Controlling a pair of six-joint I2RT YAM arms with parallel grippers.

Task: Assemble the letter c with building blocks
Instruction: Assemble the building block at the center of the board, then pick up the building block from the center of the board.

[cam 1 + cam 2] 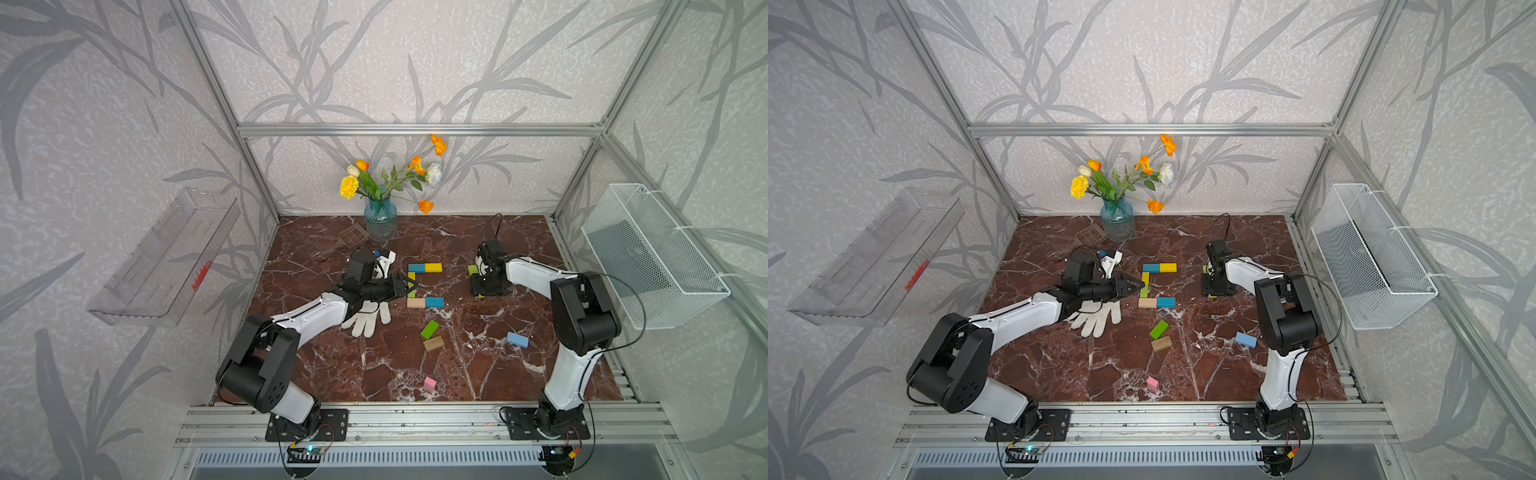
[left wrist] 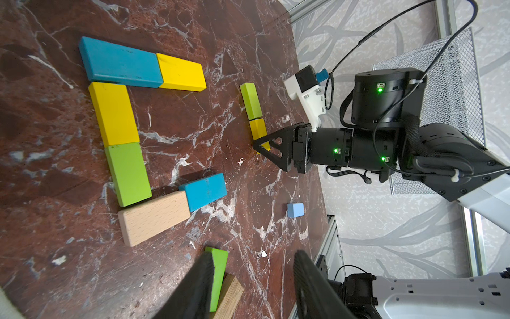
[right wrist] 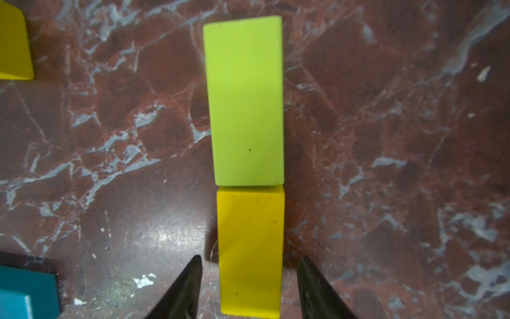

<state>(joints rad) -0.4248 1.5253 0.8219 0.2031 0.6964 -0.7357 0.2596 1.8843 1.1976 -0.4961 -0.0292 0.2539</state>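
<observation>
The yellow block (image 3: 249, 221) lies between the spread fingers of the right hand (image 3: 249, 257), touching neither, butting a lime block (image 3: 245, 102)

White glove (image 1: 368, 322); spatula (image 1: 353, 236); flower vase (image 1: 380, 222); wire basket (image 1: 665, 266)

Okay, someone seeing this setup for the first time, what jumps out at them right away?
A bright C of building blocks lies at the centre. Behind it, a blue vase of orange and yellow flowers stands at the back. Beside the C's open side, the right gripper straddles a yellow block laid end to end with a lime block.
</observation>
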